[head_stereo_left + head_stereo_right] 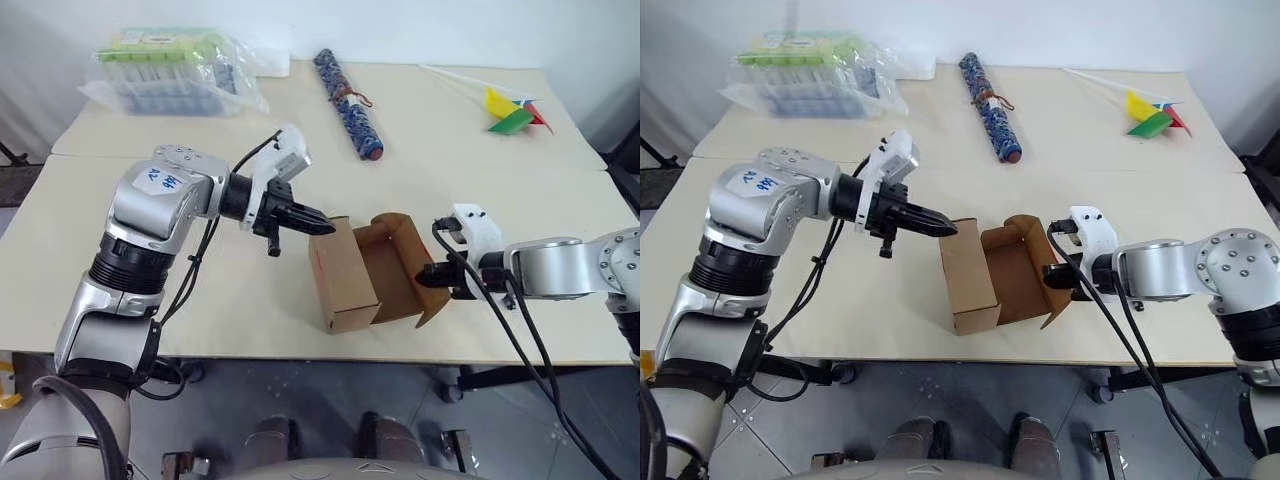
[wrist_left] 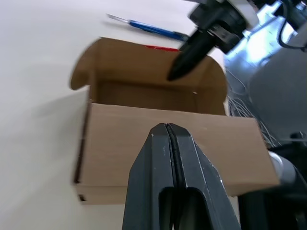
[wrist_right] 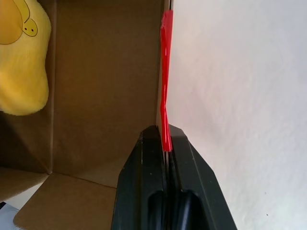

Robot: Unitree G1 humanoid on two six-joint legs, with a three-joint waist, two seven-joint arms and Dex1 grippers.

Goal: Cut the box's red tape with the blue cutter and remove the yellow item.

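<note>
The box (image 1: 365, 272) lies open near the table's front edge, and I place everything from it. My right gripper (image 3: 165, 139) pinches the box's right flap and its red tape (image 3: 166, 72); my left gripper (image 1: 318, 222), clenched on nothing, hovers just above the box's lid. I worry the light box could drag or tip if I pull that flap, since nothing else pins it. My right wrist view shows the yellow item (image 3: 21, 52) inside the box. My left wrist view shows the blue cutter (image 2: 148, 28) lying just beyond the box.
</note>
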